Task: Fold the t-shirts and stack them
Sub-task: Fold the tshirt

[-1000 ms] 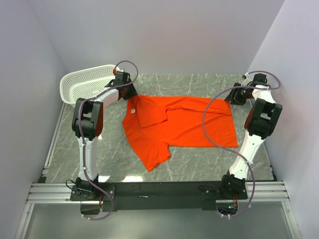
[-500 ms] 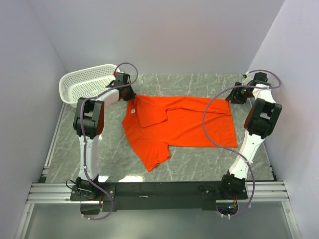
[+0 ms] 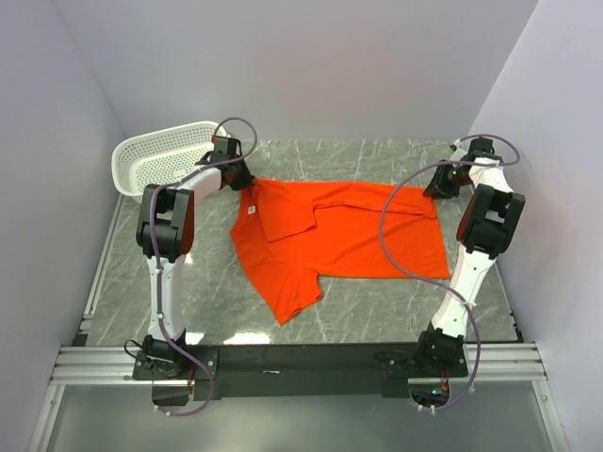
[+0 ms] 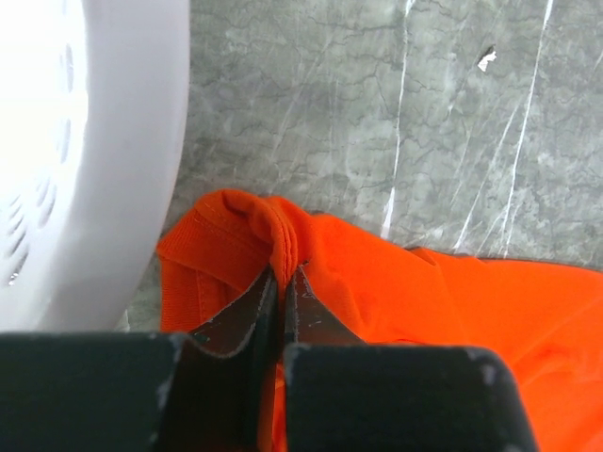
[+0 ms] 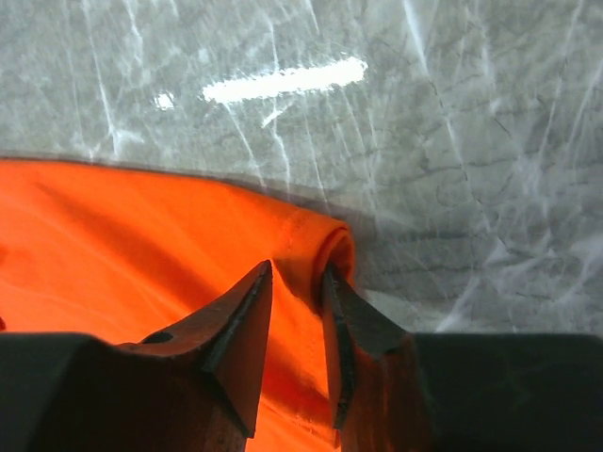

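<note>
The orange-red t-shirt [image 3: 339, 235] lies spread on the marble table, one sleeve pointing toward the near edge and its white neck label [image 3: 252, 209] at the left. My left gripper [image 3: 247, 182] is at the shirt's far left corner. In the left wrist view the left gripper [image 4: 283, 273] is shut on a pinched ridge of the t-shirt [image 4: 396, 282]. My right gripper [image 3: 431, 188] is at the far right corner. In the right wrist view the right gripper [image 5: 297, 273] is open, its jaws astride the rolled edge of the t-shirt [image 5: 141, 245], and one fingertip [image 5: 332, 282] touches the roll.
A white perforated basket [image 3: 160, 158] stands at the far left corner, close behind the left gripper, and its wall [image 4: 113, 141] fills the left of the left wrist view. Grey walls enclose the table [image 3: 377, 311] on three sides.
The left gripper has shut on the shirt's corner. The right gripper's jaws have narrowed around the rolled edge, and that arm has edged left toward the shirt.
</note>
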Action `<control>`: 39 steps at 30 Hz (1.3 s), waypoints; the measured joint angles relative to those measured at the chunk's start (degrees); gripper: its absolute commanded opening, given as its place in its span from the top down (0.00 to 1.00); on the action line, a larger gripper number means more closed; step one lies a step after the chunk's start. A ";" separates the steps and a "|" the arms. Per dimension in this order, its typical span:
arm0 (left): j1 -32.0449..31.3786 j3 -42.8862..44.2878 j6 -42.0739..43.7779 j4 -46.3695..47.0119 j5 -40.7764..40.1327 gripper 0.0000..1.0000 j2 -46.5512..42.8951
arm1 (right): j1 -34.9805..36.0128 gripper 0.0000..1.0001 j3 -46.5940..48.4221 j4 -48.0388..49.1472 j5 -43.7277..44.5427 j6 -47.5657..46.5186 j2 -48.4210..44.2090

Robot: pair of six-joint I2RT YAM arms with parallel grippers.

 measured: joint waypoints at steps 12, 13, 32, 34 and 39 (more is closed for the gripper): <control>1.16 2.38 0.50 -0.13 1.14 1.00 0.17 | -0.02 1.00 9.05 -3.78 3.52 -1.27 1.22; 1.33 2.78 0.55 -0.15 1.29 1.00 0.28 | -0.02 1.00 10.25 -3.76 3.80 -1.42 1.66; 2.03 9.55 3.08 -0.90 1.79 0.57 4.59 | 0.11 0.52 12.76 -2.34 11.52 -3.10 5.68; 2.03 8.09 3.28 0.17 1.90 0.56 3.39 | 0.09 0.46 10.80 -1.51 12.63 -3.87 4.48; 1.99 -1.09 3.54 3.76 2.91 0.56 -5.49 | 0.07 0.42 -0.42 0.83 13.55 -8.31 -3.19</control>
